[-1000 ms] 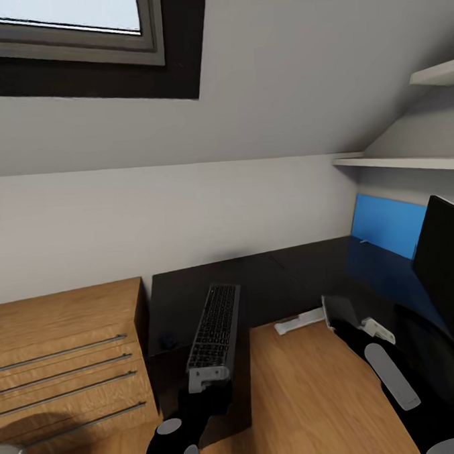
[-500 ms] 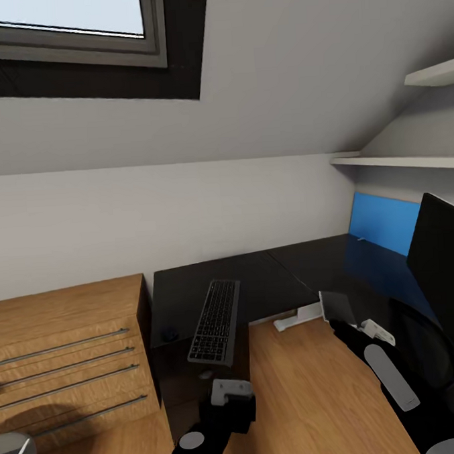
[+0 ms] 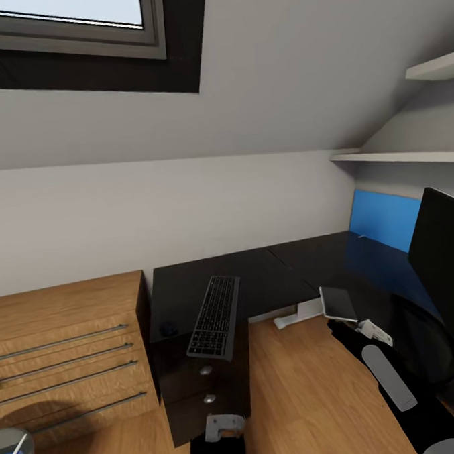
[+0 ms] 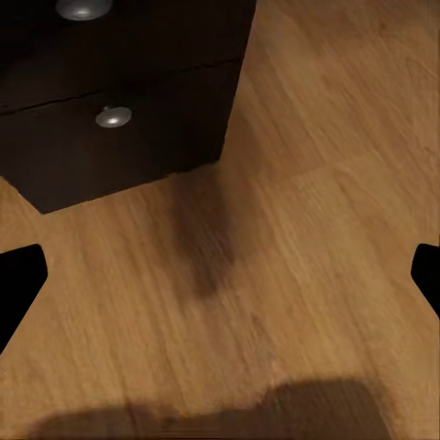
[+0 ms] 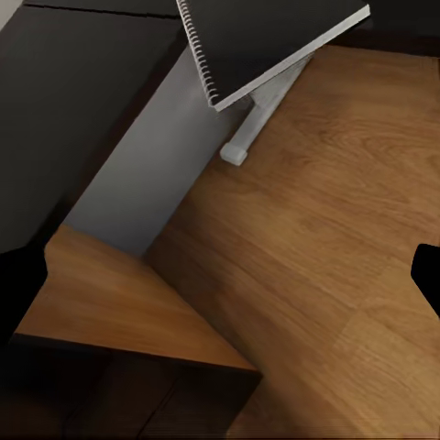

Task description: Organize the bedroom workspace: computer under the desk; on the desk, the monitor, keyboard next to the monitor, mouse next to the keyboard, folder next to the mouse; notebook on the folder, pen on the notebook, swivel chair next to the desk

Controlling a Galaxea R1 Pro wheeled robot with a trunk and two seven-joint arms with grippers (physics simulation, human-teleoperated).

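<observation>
Grey keyboard [image 3: 214, 316] lies on the desk [image 3: 270, 278] above the wide-open left gripper [image 3: 222, 430].

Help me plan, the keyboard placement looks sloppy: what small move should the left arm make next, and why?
Probably nudge the keyboard farther onto the desk: its near end overhangs the front edge above the drawers, and the left gripper hangs open below it.
</observation>
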